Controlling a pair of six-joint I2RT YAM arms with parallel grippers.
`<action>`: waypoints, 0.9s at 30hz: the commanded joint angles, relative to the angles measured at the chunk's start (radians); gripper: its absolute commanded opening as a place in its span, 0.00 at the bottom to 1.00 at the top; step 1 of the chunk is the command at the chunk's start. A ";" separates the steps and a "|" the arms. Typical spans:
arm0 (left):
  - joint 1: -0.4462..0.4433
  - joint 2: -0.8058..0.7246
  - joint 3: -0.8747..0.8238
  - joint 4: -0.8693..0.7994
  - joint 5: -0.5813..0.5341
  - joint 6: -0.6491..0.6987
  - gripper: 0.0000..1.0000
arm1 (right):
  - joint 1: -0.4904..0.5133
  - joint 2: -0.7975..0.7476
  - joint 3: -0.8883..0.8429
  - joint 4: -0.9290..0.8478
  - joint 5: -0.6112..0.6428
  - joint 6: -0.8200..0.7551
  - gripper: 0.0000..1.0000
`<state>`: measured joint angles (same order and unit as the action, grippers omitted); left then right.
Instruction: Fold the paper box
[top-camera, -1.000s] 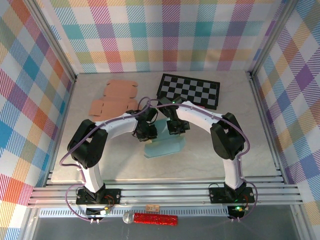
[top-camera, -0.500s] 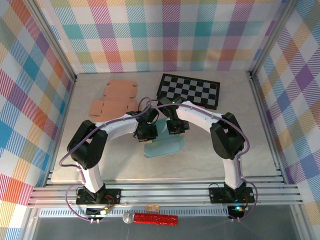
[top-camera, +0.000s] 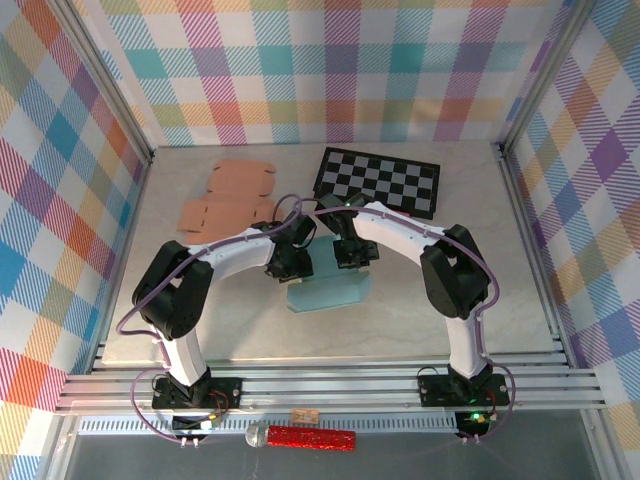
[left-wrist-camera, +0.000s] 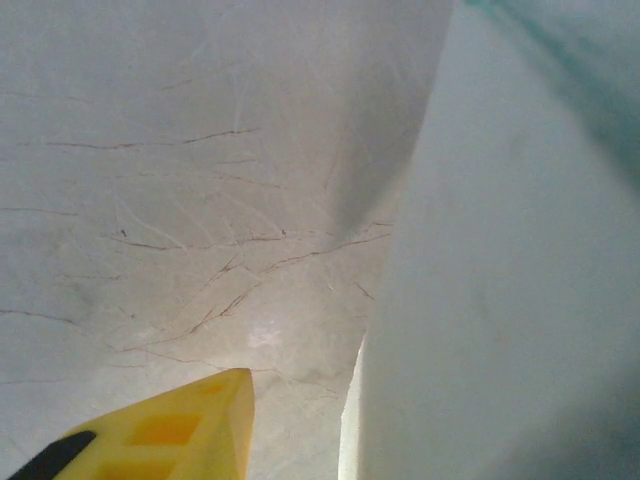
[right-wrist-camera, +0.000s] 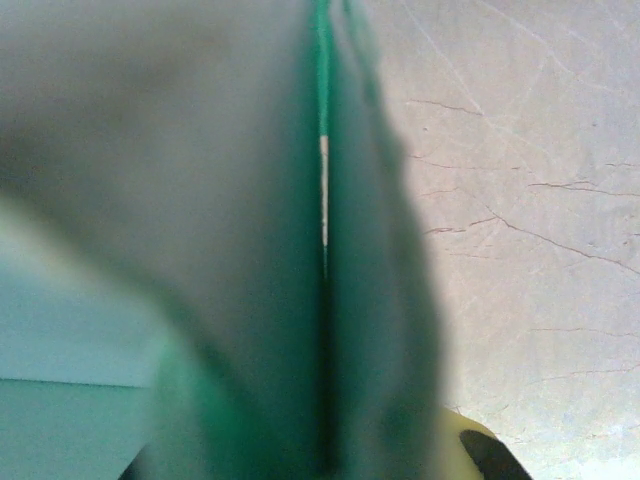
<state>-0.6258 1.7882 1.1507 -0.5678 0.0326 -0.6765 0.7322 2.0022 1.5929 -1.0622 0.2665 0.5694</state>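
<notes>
Looking down on a pale mint-green paper box (top-camera: 335, 295) near the middle of the grey table (top-camera: 250, 320), between the two arms and only partly formed: a raised flap at the near side, raised into a panel at the far side under both wrists. Pinched there by the right gripper (top-camera: 352, 262), closed narrow on the thin paper. Up close in the right wrist view, seen as green sheets pressed face to face with a bright slit between them, running down beside a yellow fingertip (right-wrist-camera: 455, 430). Flanked on the other side by the left gripper (top-camera: 292, 270), just beside the box's left edge. Cannot tell wide from narrow there, with just one yellow fingertip (left-wrist-camera: 165, 435) in view over bare table, and a pale upright wall of the box close on its right, apart by a strip of table. Farther back, well apart from the box: a black-and-white checkerboard (top-camera: 378, 182) and flat tan cardboard sheets (top-camera: 228, 195).
</notes>
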 joint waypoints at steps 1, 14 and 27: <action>0.009 -0.027 0.001 0.004 -0.013 0.021 0.27 | -0.005 -0.005 -0.009 -0.006 -0.020 0.015 0.00; -0.006 -0.066 0.018 -0.025 -0.052 0.012 0.34 | -0.008 0.005 -0.007 -0.006 -0.035 0.024 0.00; 0.076 -0.126 -0.003 0.029 0.038 0.035 0.57 | -0.019 0.020 -0.002 -0.005 -0.080 0.023 0.00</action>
<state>-0.5625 1.6752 1.1507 -0.5541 0.0471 -0.6605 0.7189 2.0022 1.5909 -1.0405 0.2077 0.5831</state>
